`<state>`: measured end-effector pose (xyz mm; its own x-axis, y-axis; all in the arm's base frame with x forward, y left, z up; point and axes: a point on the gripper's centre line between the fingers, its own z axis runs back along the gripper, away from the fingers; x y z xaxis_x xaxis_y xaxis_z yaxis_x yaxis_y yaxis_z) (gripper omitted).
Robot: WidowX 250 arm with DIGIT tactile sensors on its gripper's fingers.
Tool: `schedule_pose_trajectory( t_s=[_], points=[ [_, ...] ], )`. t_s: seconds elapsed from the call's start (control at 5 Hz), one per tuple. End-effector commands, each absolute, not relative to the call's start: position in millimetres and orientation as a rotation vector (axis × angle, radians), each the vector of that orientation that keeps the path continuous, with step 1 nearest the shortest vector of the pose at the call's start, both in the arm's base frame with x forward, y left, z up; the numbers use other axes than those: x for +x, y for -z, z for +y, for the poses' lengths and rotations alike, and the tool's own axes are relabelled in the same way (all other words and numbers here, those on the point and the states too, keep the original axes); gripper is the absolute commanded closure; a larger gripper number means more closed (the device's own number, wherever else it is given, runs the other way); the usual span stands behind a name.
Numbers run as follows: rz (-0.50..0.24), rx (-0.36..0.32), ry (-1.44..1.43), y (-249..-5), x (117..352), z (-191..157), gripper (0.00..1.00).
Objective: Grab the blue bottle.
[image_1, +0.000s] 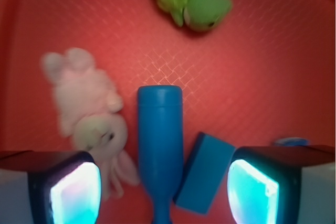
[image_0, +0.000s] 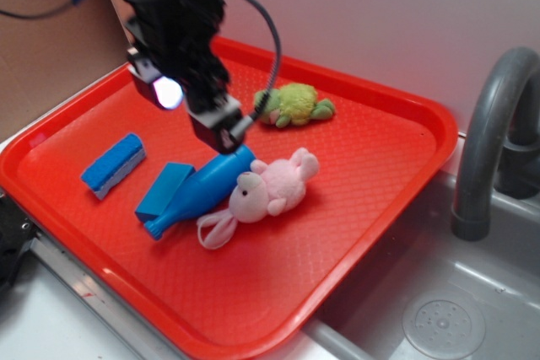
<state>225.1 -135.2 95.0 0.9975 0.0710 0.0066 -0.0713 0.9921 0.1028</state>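
Smooth plastic — your blue bottle (image_1: 159, 145) lies between the fuzzy pink bunny (image_1: 89, 114) and flat blue block (image_1: 205, 172). Your gripper (image_1: 164, 192) hangs wide open above it — holding nothing.

The black robot arm (image_0: 173, 14) reaches down from the upper left, its wrist bent so the black gripper (image_0: 221, 128) points downward. From the wrist view its two fingers (image_1: 65, 187) stand wide apart at either side, pads glowing pale cyan, with nothing between them.
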Motion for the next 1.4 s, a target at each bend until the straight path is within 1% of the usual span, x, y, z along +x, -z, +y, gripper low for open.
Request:
schedule_pose_trajectory(
  t_s=[0.0,0.2,0.4,0.6,0.8,1.0,1.2],
  points=[
    [0.032,0.147,-0.11,-44,229,-116,0.0],
    [0.014,0.096,-0.015,-25,232,-128,0.0],
    [0.017,0.078,0.021,-18,233,-130,0.6],
    [-0.03,0.082,0.055,-43,231,-126,1.0],
    [-0.149,0.05,0.036,-93,229,-115,1.0],
    [-0.219,0.054,-0.048,-143,228,-93,1.0],
    [-0.259,0.037,-0.172,-192,219,-72,1.0]
  ],
)
